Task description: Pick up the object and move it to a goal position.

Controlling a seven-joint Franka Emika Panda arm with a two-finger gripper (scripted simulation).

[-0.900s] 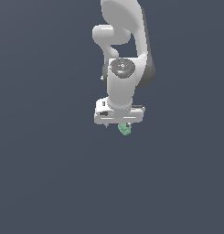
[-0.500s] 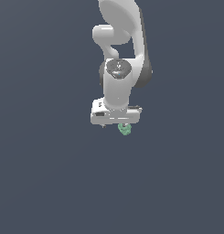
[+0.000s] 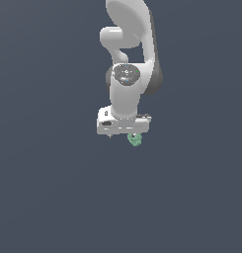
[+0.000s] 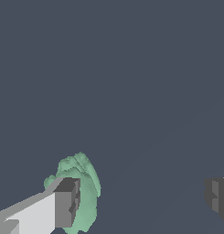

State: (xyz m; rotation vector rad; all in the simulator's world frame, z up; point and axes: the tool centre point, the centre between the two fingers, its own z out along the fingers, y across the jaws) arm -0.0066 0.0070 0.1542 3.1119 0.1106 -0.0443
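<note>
The object (image 3: 135, 140) is a small pale mint-green bumpy blob on the dark grey floor. It lies just below the white gripper body, toward the exterior view's right. My gripper (image 3: 122, 137) points straight down over it. In the wrist view my gripper (image 4: 143, 201) is open, with its jaws wide apart. The object (image 4: 83, 183) sits right against one finger (image 4: 66, 203), which hides part of it. The other finger (image 4: 217, 195) is far from it. Nothing is held.
The white arm (image 3: 130, 59) rises above the gripper in the exterior view. A plain dark grey floor (image 3: 53, 188) surrounds the object on all sides. No other things show.
The gripper body has shifted slightly toward the exterior view's left and a little lower. The object has not moved.
</note>
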